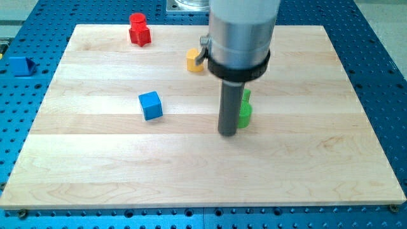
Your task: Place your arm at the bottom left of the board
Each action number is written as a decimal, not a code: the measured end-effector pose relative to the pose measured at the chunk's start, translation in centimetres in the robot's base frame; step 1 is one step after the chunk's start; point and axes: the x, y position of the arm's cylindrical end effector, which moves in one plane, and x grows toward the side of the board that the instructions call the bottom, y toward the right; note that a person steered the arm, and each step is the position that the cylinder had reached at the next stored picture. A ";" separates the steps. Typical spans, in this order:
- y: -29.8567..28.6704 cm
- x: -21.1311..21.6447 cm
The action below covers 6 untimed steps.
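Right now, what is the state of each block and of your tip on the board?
my tip: down on the board near its middle, far from the bottom left corner.
green block: partly hidden behind the rod, on the tip's right side in the view.
blue cube: alone, to the view's left of the tip.
yellow block: partly hidden by the arm.
red block: near the top left.

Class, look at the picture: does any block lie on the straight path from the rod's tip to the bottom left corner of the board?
Nothing visible does. My tip rests beside the green block, and the blue cube sits above that path, toward the view's top. The board near that corner holds no blocks.
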 end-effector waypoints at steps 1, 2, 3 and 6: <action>-3.7 0.6; -16.8 6.1; -33.3 4.4; -22.6 11.2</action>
